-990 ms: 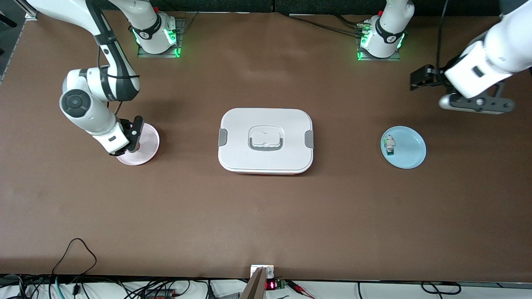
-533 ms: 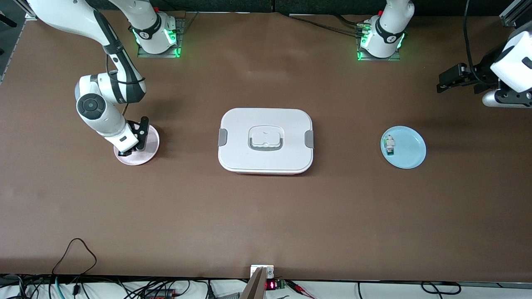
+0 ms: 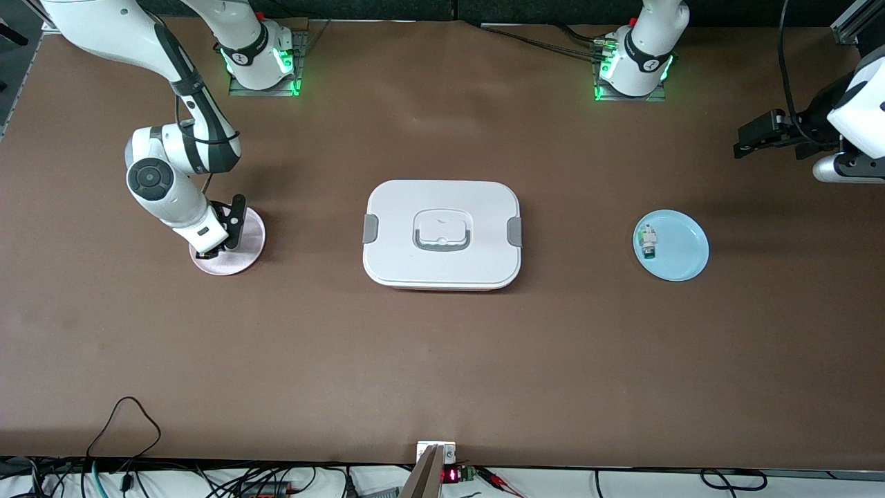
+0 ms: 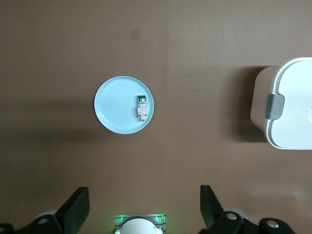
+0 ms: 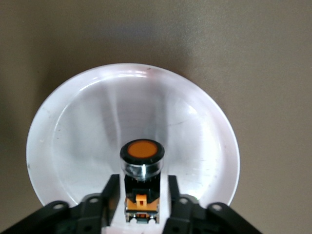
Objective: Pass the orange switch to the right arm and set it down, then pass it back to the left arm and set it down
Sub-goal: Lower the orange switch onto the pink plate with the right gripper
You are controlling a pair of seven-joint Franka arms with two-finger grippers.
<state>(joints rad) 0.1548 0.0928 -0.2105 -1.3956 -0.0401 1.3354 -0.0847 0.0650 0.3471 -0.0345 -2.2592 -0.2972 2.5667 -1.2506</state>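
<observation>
The orange switch [image 5: 142, 168], black with an orange cap, lies on the pink plate [image 3: 243, 254] at the right arm's end of the table. My right gripper [image 5: 142, 190] is low over that plate [image 5: 63, 126], open, with a finger on each side of the switch and a narrow gap on both sides. In the front view the right gripper [image 3: 222, 232] hides the switch. My left gripper [image 3: 753, 135] hangs wide open and empty over the left arm's end of the table. The white box [image 3: 442, 234] sits mid-table between the plates.
A light blue plate [image 3: 683, 250] holds a small white-and-green part [image 3: 648, 242] toward the left arm's end; the left wrist view shows that plate [image 4: 113, 107], the part [image 4: 142, 107] and a corner of the box [image 4: 292, 105]. Cables lie along the table's front edge.
My left arm has pulled back toward its end of the table. The right gripper's fingers have parted from the switch, which now rests on the pink plate.
</observation>
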